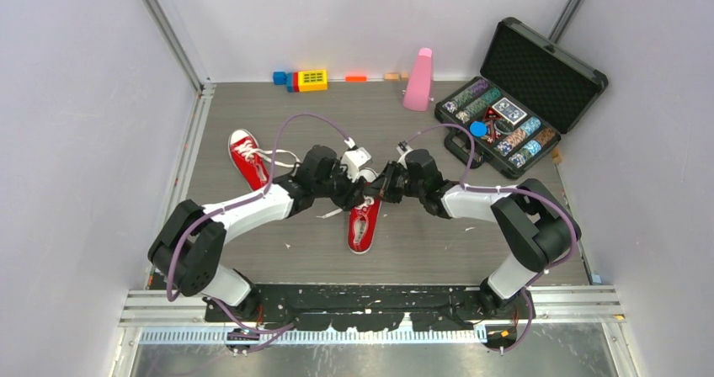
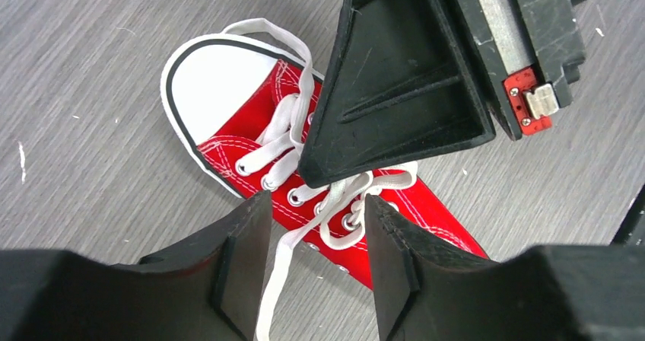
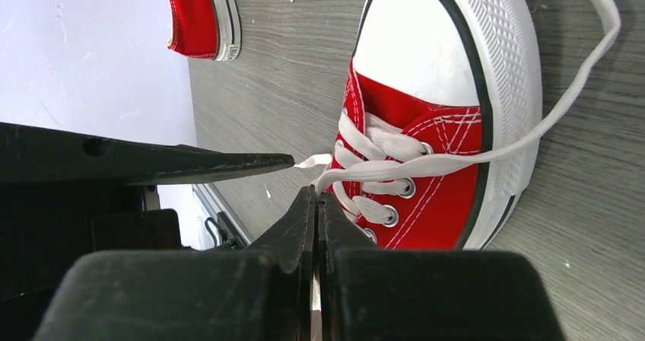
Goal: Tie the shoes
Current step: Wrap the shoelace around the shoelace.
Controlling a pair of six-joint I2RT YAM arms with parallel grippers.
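Pinching the white lace [image 3: 471, 156] in the clamped-shut right gripper [image 3: 315, 192], we need steady, gentle tension while the left gripper [image 2: 316, 208], jaws apart, centres over the lacing [image 2: 285, 132] of the red shoe [image 2: 228, 141].

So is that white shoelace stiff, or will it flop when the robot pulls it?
Probably floppy: the lace curves loosely round the red sneaker. It looks flat and thin, so likely light. A hard tug from the right gripper might drag the red sneaker.
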